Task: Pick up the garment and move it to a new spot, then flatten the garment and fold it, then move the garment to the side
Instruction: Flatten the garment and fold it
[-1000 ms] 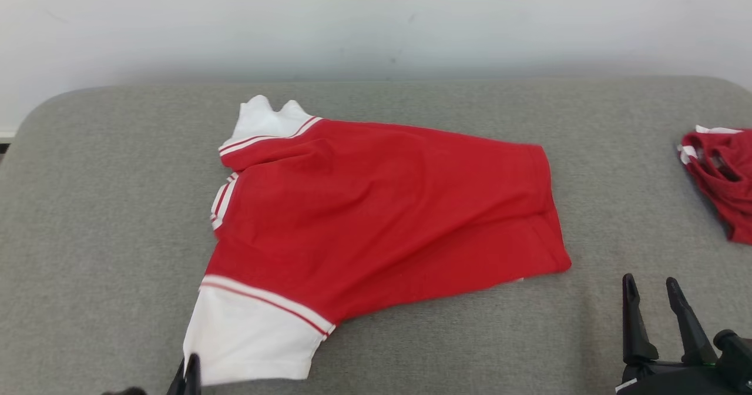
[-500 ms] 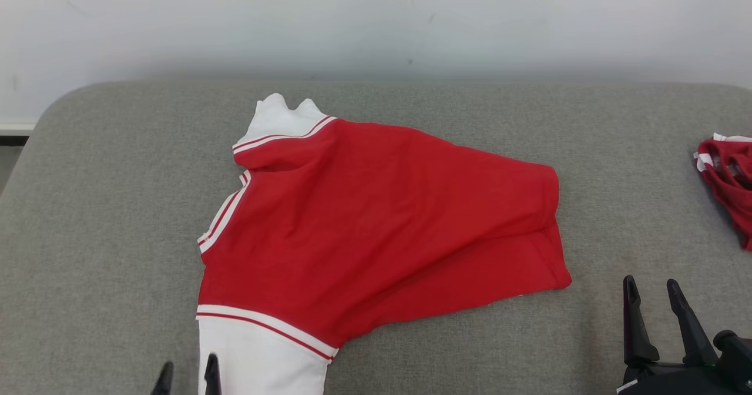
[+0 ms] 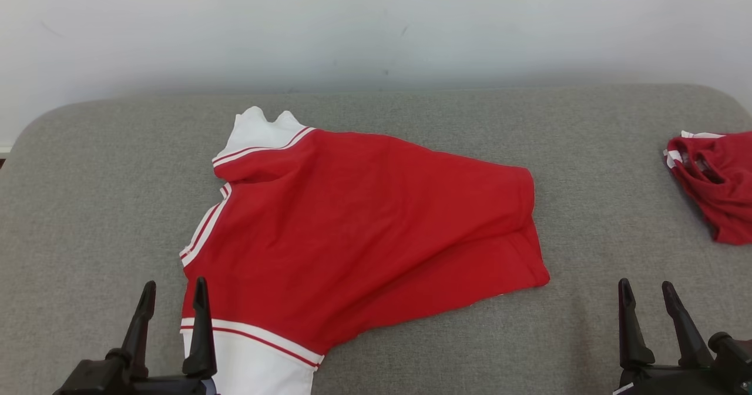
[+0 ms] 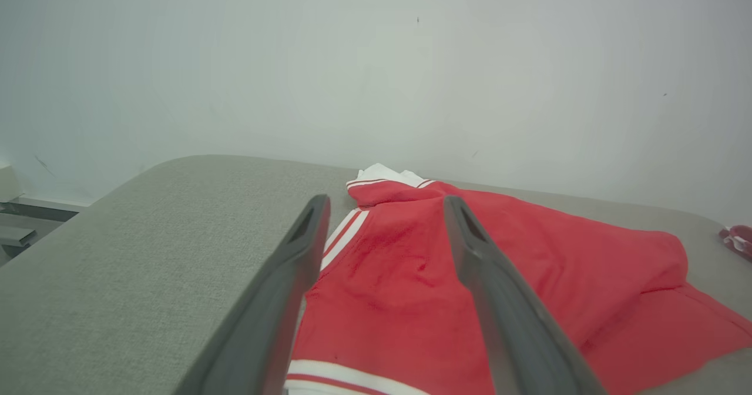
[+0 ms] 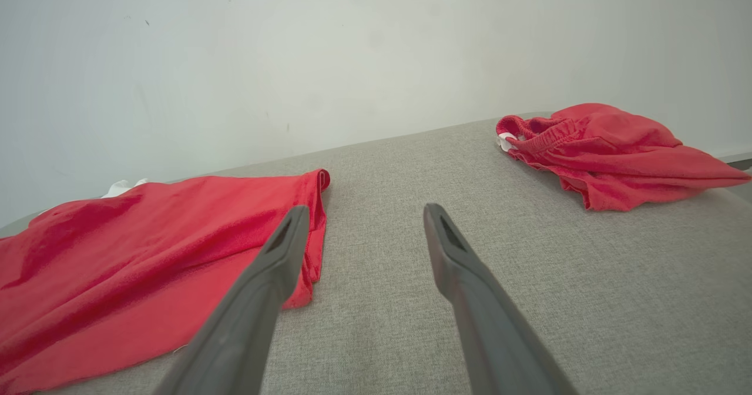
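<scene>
The garment (image 3: pixel 364 230), a red shirt with white sleeves and red-and-white trim, lies spread on the grey padded table (image 3: pixel 88 195). One white sleeve points to the far side and the other reaches the near edge. My left gripper (image 3: pixel 175 286) stands open at the shirt's near left corner, one finger over the red cloth just beyond the white sleeve, with nothing between its fingers. The left wrist view looks along the open left gripper (image 4: pixel 386 202) over the garment (image 4: pixel 388 277). My right gripper (image 3: pixel 646 286) is open over bare table, right of the hem. In the right wrist view the right gripper (image 5: pixel 365 210) sits beside the garment (image 5: pixel 117 254).
A second, crumpled red garment (image 3: pixel 714 183) with a white tag lies at the table's far right (image 5: pixel 605 148). A pale wall runs behind the table. The table's left corner is rounded, with bare grey surface to the left of the shirt and between the two garments.
My left gripper was shut on the near white sleeve; it has opened, let the sleeve go and risen into view. The head camera has shifted slightly. The right gripper has stayed put.
</scene>
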Controlling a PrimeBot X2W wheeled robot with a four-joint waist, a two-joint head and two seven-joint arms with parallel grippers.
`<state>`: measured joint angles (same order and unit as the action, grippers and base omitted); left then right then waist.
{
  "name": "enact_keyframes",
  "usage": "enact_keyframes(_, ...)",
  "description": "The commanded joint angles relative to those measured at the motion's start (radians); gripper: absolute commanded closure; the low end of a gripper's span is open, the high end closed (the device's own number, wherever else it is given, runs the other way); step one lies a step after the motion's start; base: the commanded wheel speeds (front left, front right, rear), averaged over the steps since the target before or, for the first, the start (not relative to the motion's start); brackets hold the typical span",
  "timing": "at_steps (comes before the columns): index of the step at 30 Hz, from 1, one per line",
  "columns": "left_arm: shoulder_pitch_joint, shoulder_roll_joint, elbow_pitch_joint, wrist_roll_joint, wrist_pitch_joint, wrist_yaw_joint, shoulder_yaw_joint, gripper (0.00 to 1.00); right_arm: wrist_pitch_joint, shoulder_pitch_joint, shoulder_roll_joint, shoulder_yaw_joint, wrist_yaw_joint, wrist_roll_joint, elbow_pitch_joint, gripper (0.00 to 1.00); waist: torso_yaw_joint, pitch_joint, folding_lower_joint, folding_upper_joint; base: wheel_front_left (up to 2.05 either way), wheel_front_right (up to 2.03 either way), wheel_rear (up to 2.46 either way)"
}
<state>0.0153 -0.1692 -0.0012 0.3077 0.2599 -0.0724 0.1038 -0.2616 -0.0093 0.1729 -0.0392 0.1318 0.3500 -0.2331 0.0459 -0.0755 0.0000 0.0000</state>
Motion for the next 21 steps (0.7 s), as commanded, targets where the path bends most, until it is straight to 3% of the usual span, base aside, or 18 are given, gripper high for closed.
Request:
enact_keyframes(1, -0.012, 0.005, 0.003, -0.005, 0.005, 0.006, -0.010, 0.00, -0.004, 0.009, 0.002, 0.004, -0.003, -0.004, 0.002, 0.00, -0.007, 0.003, 0.0000, 0.0000, 0.00, 0.00, 0.00)
enact_keyframes(6, -0.018, 0.028, 0.018, -0.030, 0.005, 0.040, -0.052, 0.00, -0.004, 0.008, 0.005, 0.034, -0.003, -0.002, -0.005, 0.00, -0.020, 0.009, 0.0000, 0.0000, 0.00, 0.00, 0.00)
enact_keyframes(10, -0.018, 0.053, 0.027, -0.055, 0.006, 0.068, -0.079, 0.00, 0.015, -0.047, 0.048, 0.103, -0.003, -0.011, -0.021, 0.00, -0.017, 0.004, 0.0000, 0.0000, 0.00, 0.00, 0.00)
enact_keyframes(21, -0.054, 0.098, 0.057, -0.093, 0.005, 0.111, -0.085, 0.00, 0.130, -0.288, 0.167, 0.285, -0.003, 0.022, -0.189, 0.00, 0.068, -0.039, 0.0000, 0.0000, 0.00, 0.00, 0.00)
